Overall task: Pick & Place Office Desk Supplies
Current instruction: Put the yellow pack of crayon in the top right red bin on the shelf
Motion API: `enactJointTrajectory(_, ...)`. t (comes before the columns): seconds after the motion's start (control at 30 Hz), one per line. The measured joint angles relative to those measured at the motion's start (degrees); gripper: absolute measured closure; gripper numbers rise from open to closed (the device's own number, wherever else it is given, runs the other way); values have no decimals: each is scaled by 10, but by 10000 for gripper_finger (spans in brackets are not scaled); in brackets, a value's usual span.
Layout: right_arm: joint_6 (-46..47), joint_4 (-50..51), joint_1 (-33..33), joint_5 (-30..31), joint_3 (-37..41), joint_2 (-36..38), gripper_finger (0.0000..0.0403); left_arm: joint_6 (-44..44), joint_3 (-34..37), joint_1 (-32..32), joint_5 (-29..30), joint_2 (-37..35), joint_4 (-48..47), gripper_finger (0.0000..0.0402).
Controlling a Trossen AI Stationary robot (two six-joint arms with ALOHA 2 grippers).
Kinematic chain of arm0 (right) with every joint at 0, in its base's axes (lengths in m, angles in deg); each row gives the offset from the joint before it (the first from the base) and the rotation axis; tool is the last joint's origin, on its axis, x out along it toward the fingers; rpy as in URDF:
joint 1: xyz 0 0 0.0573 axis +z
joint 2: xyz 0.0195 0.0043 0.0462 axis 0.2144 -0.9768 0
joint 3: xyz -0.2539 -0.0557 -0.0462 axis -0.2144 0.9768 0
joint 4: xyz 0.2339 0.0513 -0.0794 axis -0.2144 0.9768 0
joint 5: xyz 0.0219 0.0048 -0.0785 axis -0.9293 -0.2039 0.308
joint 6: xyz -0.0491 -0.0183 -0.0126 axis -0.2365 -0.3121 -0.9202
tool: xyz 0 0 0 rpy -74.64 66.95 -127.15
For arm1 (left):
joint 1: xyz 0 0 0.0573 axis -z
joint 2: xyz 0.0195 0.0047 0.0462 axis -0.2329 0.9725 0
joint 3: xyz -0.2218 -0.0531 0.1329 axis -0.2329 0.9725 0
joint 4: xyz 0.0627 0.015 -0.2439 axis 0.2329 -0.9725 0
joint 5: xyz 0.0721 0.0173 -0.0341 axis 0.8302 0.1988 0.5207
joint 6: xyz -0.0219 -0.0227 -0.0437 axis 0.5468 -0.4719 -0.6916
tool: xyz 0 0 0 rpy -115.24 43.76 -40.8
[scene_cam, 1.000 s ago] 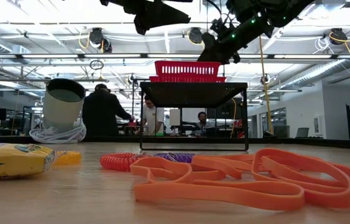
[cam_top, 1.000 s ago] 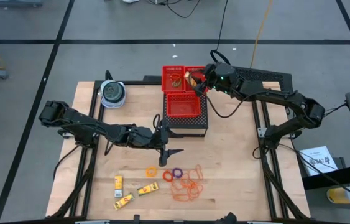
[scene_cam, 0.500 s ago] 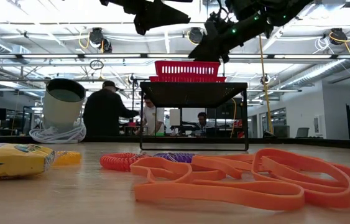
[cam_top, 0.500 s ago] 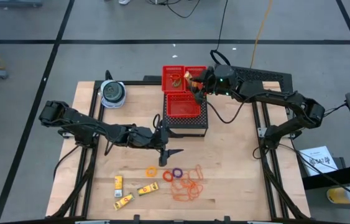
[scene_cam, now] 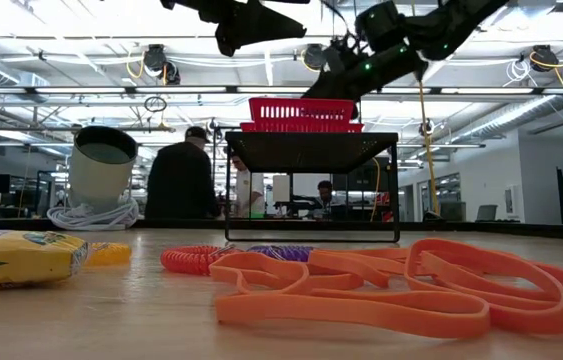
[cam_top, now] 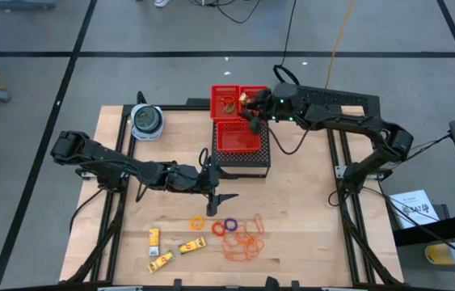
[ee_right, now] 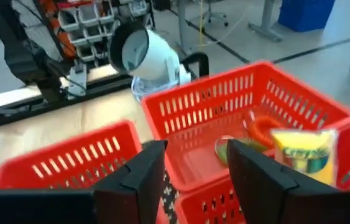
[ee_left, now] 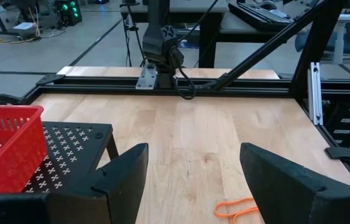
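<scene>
Loose supplies lie flat on the table's near part: an orange ring [cam_top: 197, 221], a red ring [cam_top: 218, 229], a purple ring [cam_top: 229, 225], a heap of orange rubber bands [cam_top: 243, 239] and three yellow packets [cam_top: 192, 244]. My left gripper [cam_top: 221, 196] hangs open above the table, just on the far side of them. My right gripper [ee_right: 196, 177] is open above the red baskets [cam_top: 241, 137]. The far left basket [ee_right: 243, 124] holds a green ring [ee_right: 225, 148] and an orange-red ring [ee_right: 258, 130]. A yellow packet [ee_right: 302, 155] leans in the basket next to it.
The red baskets sit on a black perforated stand [cam_top: 243, 160] at the table's far middle. A round blue-grey container [cam_top: 146, 121] stands at the far left corner. Bare wood lies to the right of the stand [ee_left: 224, 137]. People stand in the room beyond [scene_cam: 181, 180].
My right gripper has shifted a little toward the table's left edge, above the far baskets. A person in the room behind has walked to the right. The supplies on the table have stayed where they were.
</scene>
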State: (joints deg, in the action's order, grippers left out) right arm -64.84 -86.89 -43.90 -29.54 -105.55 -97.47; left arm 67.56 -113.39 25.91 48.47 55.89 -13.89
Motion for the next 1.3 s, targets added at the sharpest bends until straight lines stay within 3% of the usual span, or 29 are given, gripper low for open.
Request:
enactJointTrajectory(0.23,-34,-24,-6,107,0,-5,249,-2,0,0,0,0,-4,135)
enactJointTrajectory(0.6,-94,-25,-25,220,0,-6,254,-11,0,0,0,0,-14,135)
enactJointTrajectory(0.67,-92,-24,-22,212,0,-5,255,-12,0,0,0,0,-14,135)
enactJointTrajectory(0.83,-65,-27,-9,62,0,-4,261,-12,0,0,0,0,-14,135)
enactJointTrajectory(0.9,-64,-27,-8,40,0,-4,265,-12,0,0,0,0,-14,135)
enactJointTrajectory(1.3,-65,-27,-30,174,0,-9,289,-13,0,0,0,0,-15,135)
